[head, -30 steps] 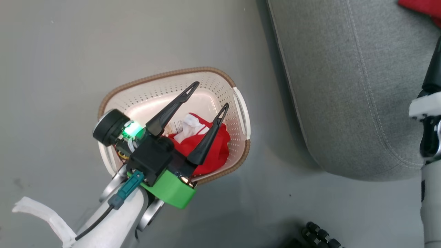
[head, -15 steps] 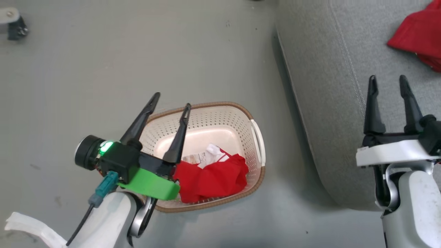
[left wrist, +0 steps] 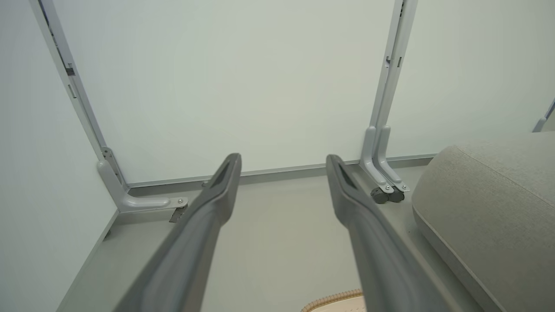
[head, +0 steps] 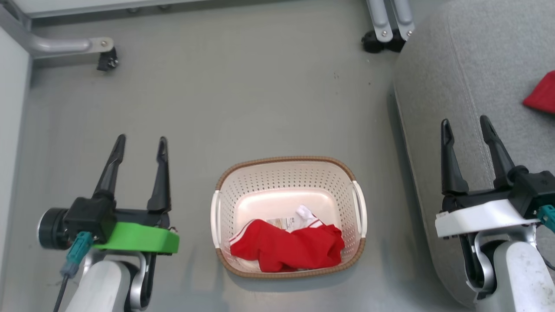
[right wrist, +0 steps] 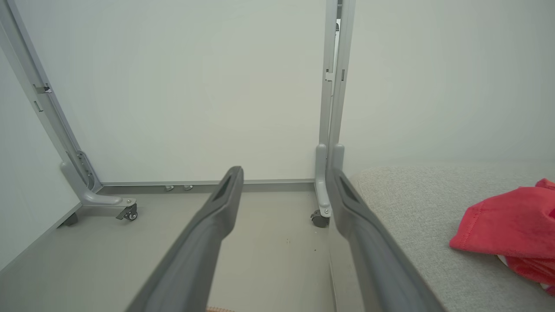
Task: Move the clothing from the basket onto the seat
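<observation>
The cream perforated basket (head: 225,203) with a brown rim stands on the floor in the middle of the head view. A crumpled red garment with white trim (head: 288,249) lies in its near half. Another red piece (head: 542,95) rests on the grey seat (head: 438,104) at the right; it shows in the right wrist view too (right wrist: 511,225). My left gripper (head: 141,143) is open and empty, left of the basket above the floor. My right gripper (head: 465,125) is open and empty over the seat's left edge. A bit of basket rim (left wrist: 334,299) shows in the left wrist view.
White partition panels on grey metal feet with castors (head: 104,54) (head: 381,39) close off the far side of the floor. A panel wall (head: 11,130) runs along the left. The seat (left wrist: 490,203) bulks up on the right of the left wrist view.
The head camera has swung, shifting the whole picture. My left gripper has come out from over the basket to its left, still open. The right gripper has come into view, open.
</observation>
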Controlling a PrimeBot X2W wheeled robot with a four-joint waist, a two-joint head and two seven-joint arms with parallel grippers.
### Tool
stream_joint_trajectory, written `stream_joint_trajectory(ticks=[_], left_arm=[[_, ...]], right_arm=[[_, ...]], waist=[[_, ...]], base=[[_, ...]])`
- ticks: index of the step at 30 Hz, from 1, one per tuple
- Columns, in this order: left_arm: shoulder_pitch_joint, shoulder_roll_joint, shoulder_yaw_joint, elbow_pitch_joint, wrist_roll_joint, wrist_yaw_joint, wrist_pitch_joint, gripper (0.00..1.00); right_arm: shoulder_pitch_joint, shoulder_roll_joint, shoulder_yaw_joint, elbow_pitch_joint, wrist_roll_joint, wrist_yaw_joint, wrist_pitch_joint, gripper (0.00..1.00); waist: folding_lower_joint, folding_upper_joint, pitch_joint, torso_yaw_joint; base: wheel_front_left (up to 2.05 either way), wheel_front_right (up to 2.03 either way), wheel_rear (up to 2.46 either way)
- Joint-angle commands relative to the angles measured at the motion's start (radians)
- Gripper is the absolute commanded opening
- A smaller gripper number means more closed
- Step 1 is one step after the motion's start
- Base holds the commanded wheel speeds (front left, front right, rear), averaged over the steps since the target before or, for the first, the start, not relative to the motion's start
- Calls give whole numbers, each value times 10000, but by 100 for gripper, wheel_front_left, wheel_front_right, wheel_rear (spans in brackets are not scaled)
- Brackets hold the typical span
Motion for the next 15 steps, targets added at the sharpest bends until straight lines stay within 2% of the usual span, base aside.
stream_joint_trajectory(ticks=[1, 8, 15], left_arm=[[301, -39, 224, -34, 74, 65, -40, 100], [1254, -273, 1002, -24, 265, -53, -38, 100], [2005, -477, 1206, 246, 468, -387, -40, 100]], right_arm=[[253, -8, -11, -78, -59, -6, 42, 100], [977, -1, -16, -309, 44, -6, 256, 100], [1717, 1, 160, -499, -21, -6, 508, 100]], waist=[[1, 0, -573, 495], [1, 0, -1198, 662], [1, 0, -1790, 661]], base=[[0, 0, 0], [0, 0, 0], [0, 0, 0]])
